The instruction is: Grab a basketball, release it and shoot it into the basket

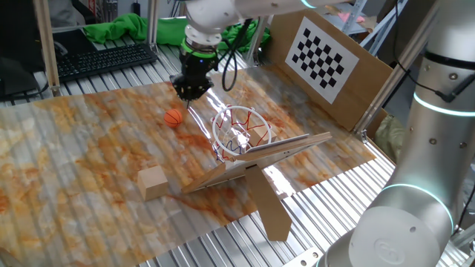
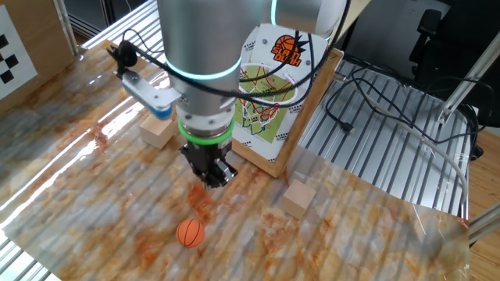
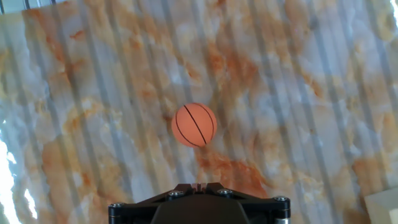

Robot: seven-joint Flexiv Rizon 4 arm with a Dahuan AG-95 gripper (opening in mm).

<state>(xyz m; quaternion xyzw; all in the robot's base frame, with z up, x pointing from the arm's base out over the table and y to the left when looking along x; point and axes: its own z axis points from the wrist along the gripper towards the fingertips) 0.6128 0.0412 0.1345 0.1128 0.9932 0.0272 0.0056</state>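
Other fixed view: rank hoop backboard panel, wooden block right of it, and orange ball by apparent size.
1. Clear printed backboard panel on its cardboard stand, largest by far.
2. Tan wooden block.
3. Tiny orange toy basketball, slightly smaller, though it lies nearer the camera, so close.

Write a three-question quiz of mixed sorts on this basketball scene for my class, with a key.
1. True or false: the basketball lies on the marbled sheet, outside the gripper.
2. Which thing stands on the side of the basket away from the gripper in one fixed view? A) wooden block B) checkerboard panel C) keyboard
3. Fill in: the basket's ring is coloured ____.

Key: 1 true; 2 A; 3 white.
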